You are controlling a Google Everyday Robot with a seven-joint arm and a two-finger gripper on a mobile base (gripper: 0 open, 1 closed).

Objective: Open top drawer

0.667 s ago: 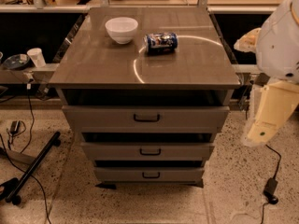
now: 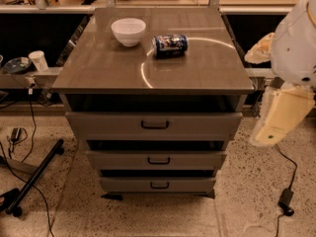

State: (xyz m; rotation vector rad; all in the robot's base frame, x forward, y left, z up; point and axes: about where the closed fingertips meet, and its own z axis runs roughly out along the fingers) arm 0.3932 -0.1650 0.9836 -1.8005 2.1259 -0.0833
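The top drawer (image 2: pixel 98 126) is the widest grey-brown front of the cabinet, just under the tabletop, with a dark loop handle (image 2: pixel 155 125) at its centre. A dark gap shows above its front. Two narrower drawer fronts (image 2: pixel 118 160) (image 2: pixel 123 184) sit below it. My arm's white joint (image 2: pixel 296 43) and beige gripper fingers hang at the right edge, to the right of the cabinet and apart from it. My gripper is in view there, near the cabinet top's right corner.
On the cabinet top (image 2: pixel 98 68) stand a white bowl (image 2: pixel 129 30) and a blue can (image 2: pixel 170 45) lying on its side. A black stand leg (image 2: pixel 34 177) and cables lie on the floor at left. A cable and plug (image 2: pixel 286 201) lie at right.
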